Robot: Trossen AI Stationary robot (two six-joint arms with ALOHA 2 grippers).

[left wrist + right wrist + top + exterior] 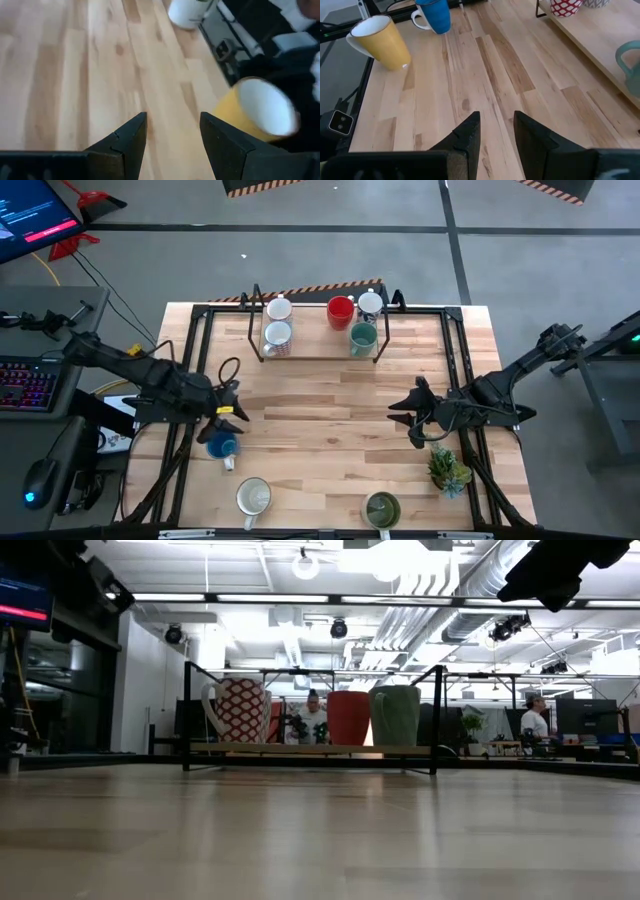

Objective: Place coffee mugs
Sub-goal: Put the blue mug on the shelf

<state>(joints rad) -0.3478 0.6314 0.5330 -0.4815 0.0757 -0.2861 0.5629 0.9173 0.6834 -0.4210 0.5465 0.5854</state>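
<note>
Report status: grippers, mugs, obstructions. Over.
Left gripper open, empty, above blue mug. Right gripper open, empty, mid-table. Five mugs on rack. Potted plant near right arm.

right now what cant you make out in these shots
- Yellow mug: blurred in the left wrist view.
- Olive mug: out of sight, low view.
- Rack: back-row mugs hidden behind front ones, low view.
- Both pincers: cut off by the top edge, low view.

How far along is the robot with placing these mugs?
Done: five mugs stand on the rack. In hand: nothing; the left fingers and right fingers are open, empty. Left: blue mug, yellow mug and olive mug wait on the table.
</note>
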